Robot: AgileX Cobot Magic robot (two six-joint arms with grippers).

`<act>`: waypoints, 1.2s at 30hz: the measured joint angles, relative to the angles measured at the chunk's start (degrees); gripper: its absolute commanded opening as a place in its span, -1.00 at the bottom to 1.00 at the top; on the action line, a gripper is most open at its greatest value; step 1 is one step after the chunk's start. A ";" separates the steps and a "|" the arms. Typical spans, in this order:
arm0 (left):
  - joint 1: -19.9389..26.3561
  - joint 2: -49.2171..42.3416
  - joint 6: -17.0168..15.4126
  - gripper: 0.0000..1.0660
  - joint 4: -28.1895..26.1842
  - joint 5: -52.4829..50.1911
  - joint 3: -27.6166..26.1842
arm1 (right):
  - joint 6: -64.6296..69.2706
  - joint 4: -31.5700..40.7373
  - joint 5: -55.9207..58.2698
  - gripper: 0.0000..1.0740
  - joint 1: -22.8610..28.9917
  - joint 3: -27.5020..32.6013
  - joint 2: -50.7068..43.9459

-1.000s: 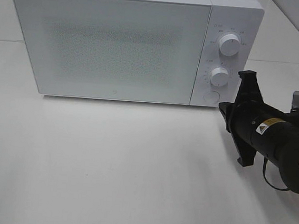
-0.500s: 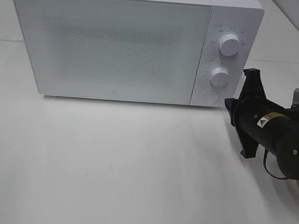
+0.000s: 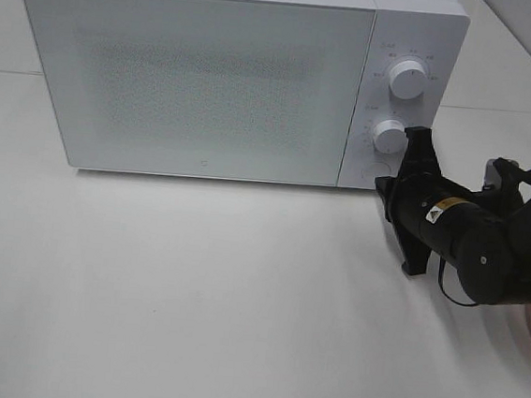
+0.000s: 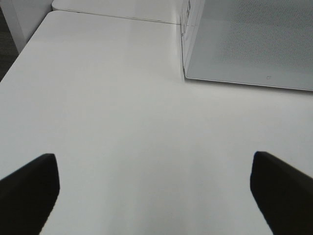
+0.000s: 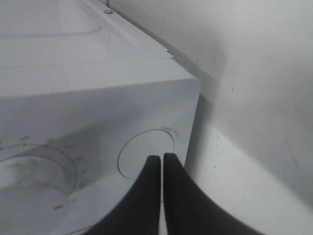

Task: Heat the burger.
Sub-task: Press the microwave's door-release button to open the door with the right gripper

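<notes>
At the microwave's (image 3: 202, 80) 5 o'clock corner, the right jaws, pressed shut, have advanced to the round door button (image 5: 146, 152), probably to release the door. Left jaws: wide, empty. Burger: not in view.

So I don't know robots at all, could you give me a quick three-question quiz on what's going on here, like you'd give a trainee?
1. True or false: the microwave stands open.
2. The right claw aims its closed tips at: A a cup; B the round button on the control panel; C a door handle.
3. Fill in: the left claw, over bare table, has its jaws ____.

Key: 1 false, it is closed; 2 B; 3 open.
</notes>
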 measured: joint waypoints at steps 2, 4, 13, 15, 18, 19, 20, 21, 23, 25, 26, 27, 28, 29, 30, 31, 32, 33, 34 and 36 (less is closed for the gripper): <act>0.00 0.00 0.00 0.84 0.00 0.00 0.00 | 0.00 -0.06 0.00 -1.00 -0.46 -0.63 0.63; 0.00 0.00 0.00 0.84 0.00 0.00 0.00 | 0.00 -0.17 0.06 -1.00 -1.60 -1.55 1.43; 0.00 0.00 0.00 0.84 0.00 0.00 0.00 | 0.11 -0.86 0.40 -1.00 -2.29 -2.35 1.95; 0.00 0.00 0.00 0.84 0.00 0.00 0.00 | 0.23 -0.97 0.40 -1.00 -2.29 -2.35 1.95; 0.00 0.00 0.00 0.84 0.00 0.00 0.00 | 1.49 -1.89 0.29 -1.00 -2.29 -2.35 2.01; 0.00 0.00 0.00 0.84 0.00 0.00 0.00 | 1.49 -1.89 0.29 -1.00 -2.29 -2.35 2.01; 0.00 0.00 0.00 0.84 0.00 0.00 0.00 | 1.95 -2.23 0.23 -1.00 -2.29 -2.35 2.01; 0.00 0.00 0.00 0.84 0.00 0.00 0.00 | 3.21 -3.27 0.17 -1.00 -2.29 -2.41 2.01; 0.00 0.00 0.00 0.84 0.00 0.00 0.00 | 4.01 -3.95 -0.17 -1.00 -2.29 -2.41 2.12; 0.00 0.00 0.00 0.84 0.00 0.00 0.00 | 4.35 -4.07 -0.23 -1.00 -2.29 -2.41 2.12; 0.00 0.00 0.00 0.84 0.00 0.00 0.00 | 4.53 -4.24 -1.20 -1.00 -2.29 -2.41 2.12; 0.00 0.00 0.00 0.84 0.00 0.00 0.00 | 4.53 -4.24 -1.20 -1.00 -2.29 -2.41 2.12; 0.00 0.00 0.00 0.84 0.00 0.00 0.00 | 4.58 -4.35 -1.60 -1.00 -2.29 -2.41 2.12; 0.00 0.00 0.00 0.84 0.00 0.00 0.00 | 4.58 -4.70 -2.75 -1.00 -2.29 -2.41 2.12; 0.00 0.00 0.00 0.84 0.00 0.00 0.00 | 4.58 -4.70 -2.75 -1.00 -2.29 -2.41 2.12; 0.00 0.00 0.00 0.84 0.00 0.00 0.00 | 4.58 -4.93 -3.04 -1.00 -2.29 -2.41 2.12; 0.00 0.00 0.00 0.84 0.00 0.00 0.00 | 4.58 -5.04 -3.50 -1.00 -2.29 -2.41 2.35; 0.00 0.00 0.00 0.84 0.00 0.00 0.00 | 4.58 -5.04 -3.50 -1.00 -2.29 -2.41 2.35; 0.00 0.00 0.00 0.84 0.00 0.00 0.00 | 4.47 -5.04 -3.90 -1.00 -2.29 -2.41 2.46; 0.00 0.00 0.00 0.84 0.00 0.00 0.00 | 4.35 -5.04 -3.90 -1.00 -2.29 -2.41 2.46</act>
